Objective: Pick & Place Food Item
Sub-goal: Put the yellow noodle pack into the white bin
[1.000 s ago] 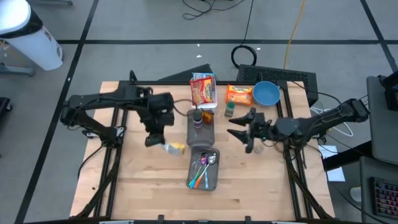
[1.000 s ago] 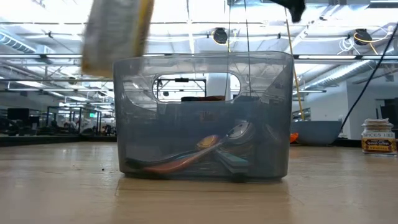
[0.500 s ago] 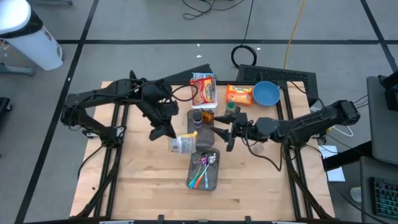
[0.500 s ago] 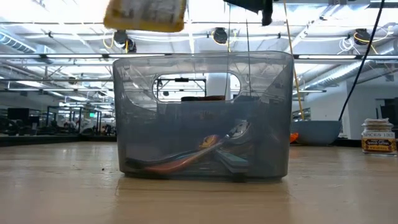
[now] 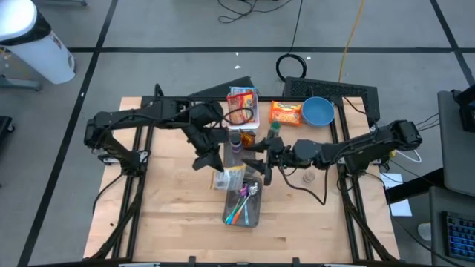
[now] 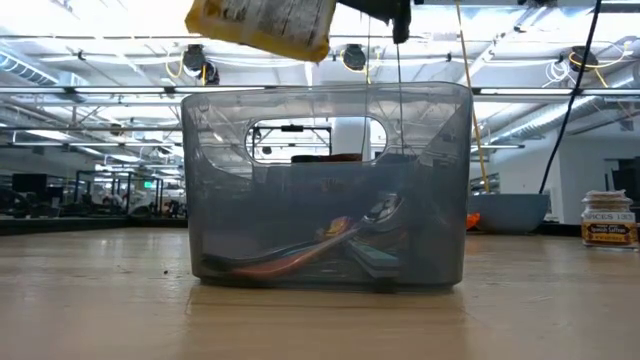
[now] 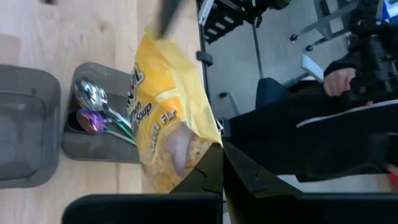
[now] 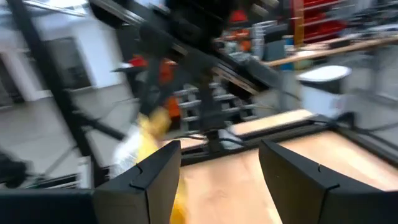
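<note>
A yellow food packet (image 5: 231,178) hangs in the air over the far end of a grey bin (image 5: 243,202) that holds spoons and other utensils. My left gripper (image 5: 214,163) is shut on the packet, which shows large in the left wrist view (image 7: 163,118). In the low view the packet (image 6: 265,22) floats above the bin's rim (image 6: 325,92). My right gripper (image 5: 257,162) is open, level, just to the right of the packet and apart from it. Its fingers (image 8: 158,177) point past the packet (image 8: 146,134) from a short way off. My left gripper pinches the packet's edge (image 7: 199,149) between its two shut fingers. The fingers come slanting down from the table's left side. The packet sticks out beyond the fingertips, tilted and lifted clear of the bin and the table.
A second grey bin (image 5: 239,152) with a bottle stands just behind the utensil bin. Two ramen packets (image 5: 243,106) (image 5: 285,111), a blue bowl (image 5: 318,111) and a spice jar (image 5: 274,130) sit along the far edge. Bare wood lies at the near left.
My left gripper has carried the packet toward the table's right, from the bare wood to above the utensil bin, rising a little and tipping up so the packet lies flatter. My right gripper has moved toward the table's left, closing on the packet, still open.
</note>
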You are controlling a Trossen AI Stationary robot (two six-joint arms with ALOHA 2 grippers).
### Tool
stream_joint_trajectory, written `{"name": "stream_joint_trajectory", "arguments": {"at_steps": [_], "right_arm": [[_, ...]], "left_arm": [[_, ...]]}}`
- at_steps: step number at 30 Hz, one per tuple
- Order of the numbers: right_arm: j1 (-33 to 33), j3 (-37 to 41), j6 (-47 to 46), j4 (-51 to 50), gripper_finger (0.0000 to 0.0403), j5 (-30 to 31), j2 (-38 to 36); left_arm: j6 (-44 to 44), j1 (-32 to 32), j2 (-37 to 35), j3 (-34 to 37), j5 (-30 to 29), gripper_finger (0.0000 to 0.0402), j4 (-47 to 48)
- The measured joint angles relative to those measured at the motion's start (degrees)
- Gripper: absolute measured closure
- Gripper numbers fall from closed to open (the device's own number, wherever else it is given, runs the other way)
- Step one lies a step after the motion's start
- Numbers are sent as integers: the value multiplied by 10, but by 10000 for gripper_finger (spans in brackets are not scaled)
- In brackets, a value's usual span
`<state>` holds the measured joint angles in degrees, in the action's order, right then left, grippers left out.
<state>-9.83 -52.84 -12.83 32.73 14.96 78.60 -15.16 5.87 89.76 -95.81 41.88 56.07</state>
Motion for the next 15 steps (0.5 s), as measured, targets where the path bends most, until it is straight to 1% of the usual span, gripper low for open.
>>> {"name": "stream_joint_trajectory", "arguments": {"at_steps": [4,7,11,15], "right_arm": [[4,-8,-30,-5,193,-80,0],[5,-24,-40,-45,193,-123,0],[11,-63,-39,-147,193,-153,1],[26,-91,-20,-194,193,-153,0]], "left_arm": [[3,0,13,0,8,401,2],[7,0,19,0,14,401,-6],[6,0,27,0,18,401,-9],[11,0,29,0,20,401,-10]]}}
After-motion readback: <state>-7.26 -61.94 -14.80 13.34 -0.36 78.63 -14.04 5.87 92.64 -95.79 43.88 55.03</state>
